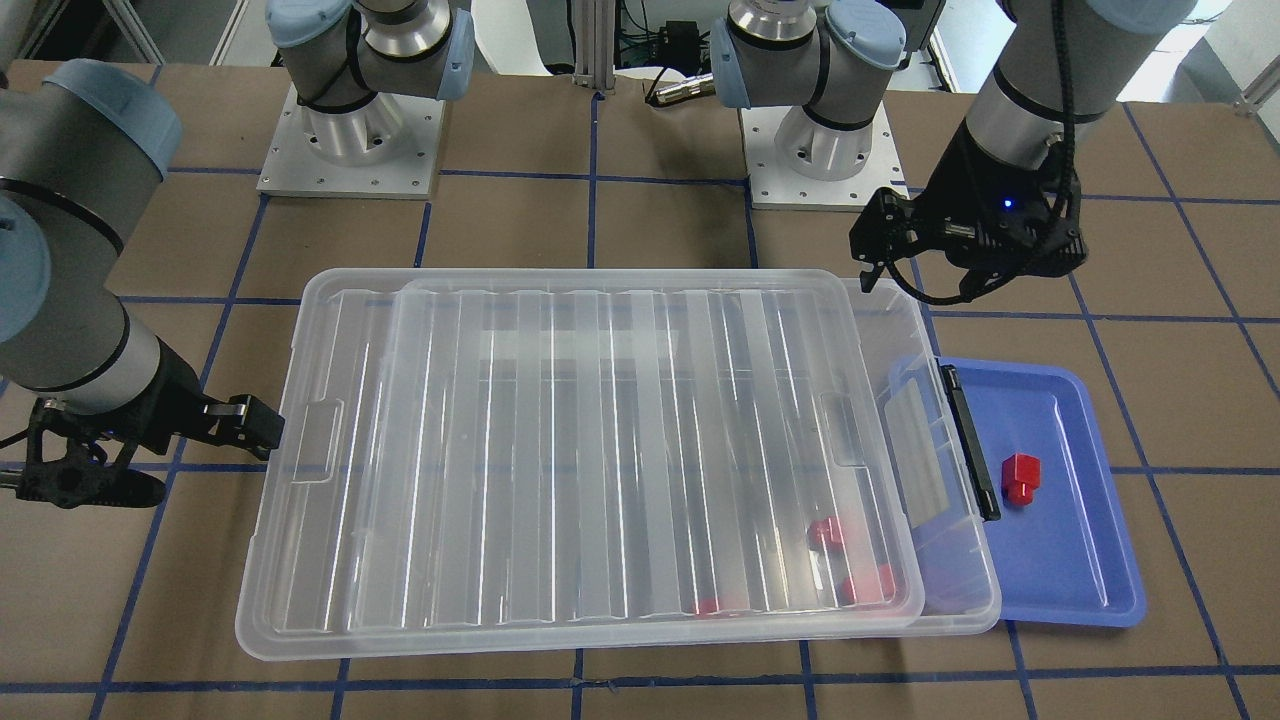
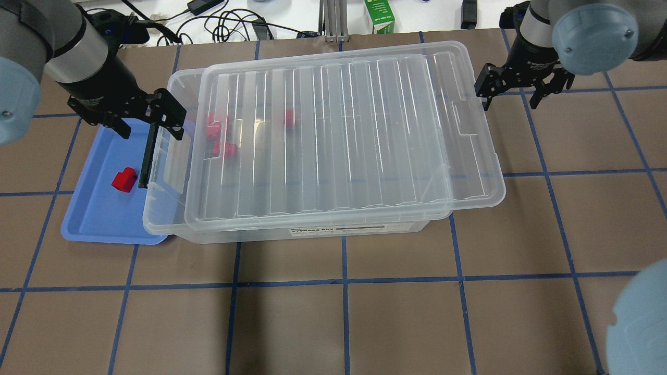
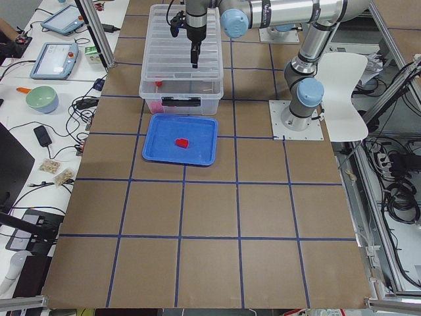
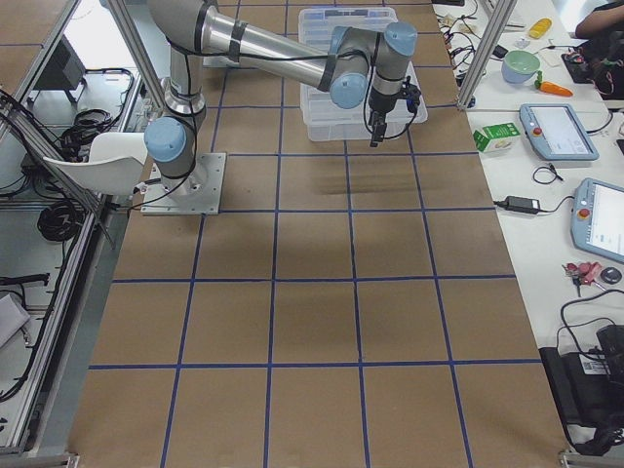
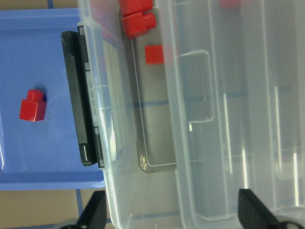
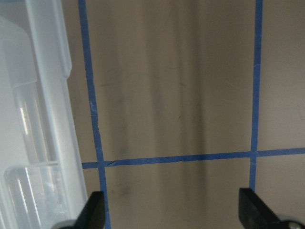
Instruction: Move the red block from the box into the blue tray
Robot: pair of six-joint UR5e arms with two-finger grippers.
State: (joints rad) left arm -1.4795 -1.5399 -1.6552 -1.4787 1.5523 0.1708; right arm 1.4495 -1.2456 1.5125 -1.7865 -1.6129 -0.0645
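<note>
Front view first: red block (image 1: pixel 1021 478) lies loose in the blue tray (image 1: pixel 1060 570) at right, with the tray's edge tucked under the box (image 1: pixel 930 450) and the lid (image 1: pixel 600 440) sitting skewed on top. Overhead, the left gripper (image 2: pixel 143 119) hangs upper left over the latch end, and the right gripper (image 2: pixel 513 94) is upper right, just off the box. Wrist cams show both pincers spread wide, holding nothing.

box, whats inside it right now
Several red blocks lie loose at the latch end of the box, at least three. The ribbed lid lies over most of it and blurs them, so the exact count is unclear. Nothing else shows inside.
</note>
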